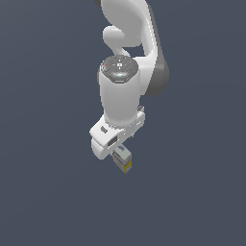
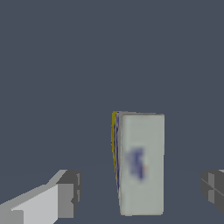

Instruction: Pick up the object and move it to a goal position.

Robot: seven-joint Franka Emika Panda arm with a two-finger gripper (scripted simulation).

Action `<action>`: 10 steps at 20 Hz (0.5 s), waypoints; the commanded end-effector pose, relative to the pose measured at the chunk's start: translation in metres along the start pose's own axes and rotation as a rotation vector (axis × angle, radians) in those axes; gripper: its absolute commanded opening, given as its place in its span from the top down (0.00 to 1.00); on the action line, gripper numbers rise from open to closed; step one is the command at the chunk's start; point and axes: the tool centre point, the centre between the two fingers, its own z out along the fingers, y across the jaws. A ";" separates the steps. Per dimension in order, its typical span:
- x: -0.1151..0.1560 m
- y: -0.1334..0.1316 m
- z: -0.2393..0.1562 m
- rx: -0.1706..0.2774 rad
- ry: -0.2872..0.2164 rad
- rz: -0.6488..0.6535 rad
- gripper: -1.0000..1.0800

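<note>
Arm upright, wrist down, pincer [image 1: 118, 153] wide apart astride the box [image 1: 123, 159], untouching.

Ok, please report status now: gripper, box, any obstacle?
Gripper open, fingers either side of box, not touching. Box between them, not gripped. No obstacle in view.

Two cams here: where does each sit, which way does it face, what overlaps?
Exterior view: off the arm, looking down on it; shows the arm's links, the tool and the box below it.
Wrist view: on the wrist, looking past the fingertips at the box, which stands in the gap untouched.
Shared: box and tool.
</note>
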 end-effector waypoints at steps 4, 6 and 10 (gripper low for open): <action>0.001 0.002 0.003 0.001 0.000 -0.011 0.04; 0.001 0.002 0.004 0.001 0.000 -0.011 0.04; 0.001 0.002 0.015 0.001 0.001 -0.012 0.04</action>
